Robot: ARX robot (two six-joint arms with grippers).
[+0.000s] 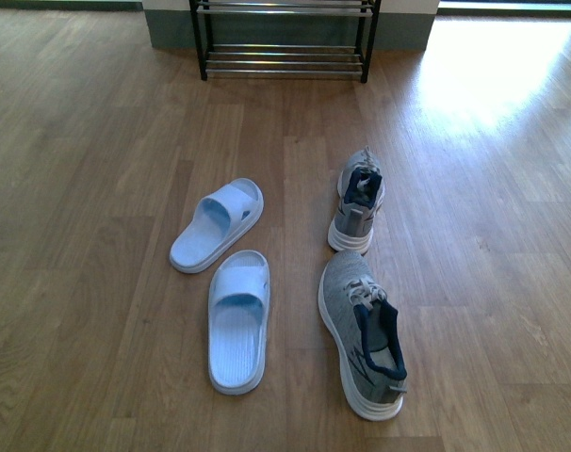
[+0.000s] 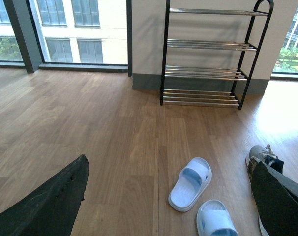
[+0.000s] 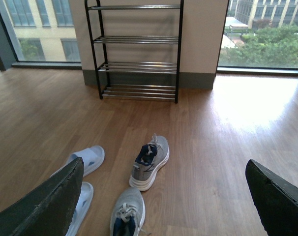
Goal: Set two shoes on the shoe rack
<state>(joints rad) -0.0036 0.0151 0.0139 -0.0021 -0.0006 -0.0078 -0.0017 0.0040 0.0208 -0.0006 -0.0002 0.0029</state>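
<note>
One tall black metal shoe rack (image 3: 134, 64) with four chrome-bar tiers stands far off against the wall, with no shoe on it. On the wooden floor (image 1: 97, 188), right of centre, lie two grey knit white-soled shoes, the near sneaker (image 1: 363, 334) and the far sneaker (image 1: 356, 205). Both are well apart from the rack. Two pale blue slide sandals (image 1: 218, 224) lie to their left. The left pincer (image 2: 168, 169) and right pincer (image 3: 164, 167) both gape wide and hold nothing. The first pick-up has not yet begun. Probably the right arm should descend onto a sneaker's collar.
</note>
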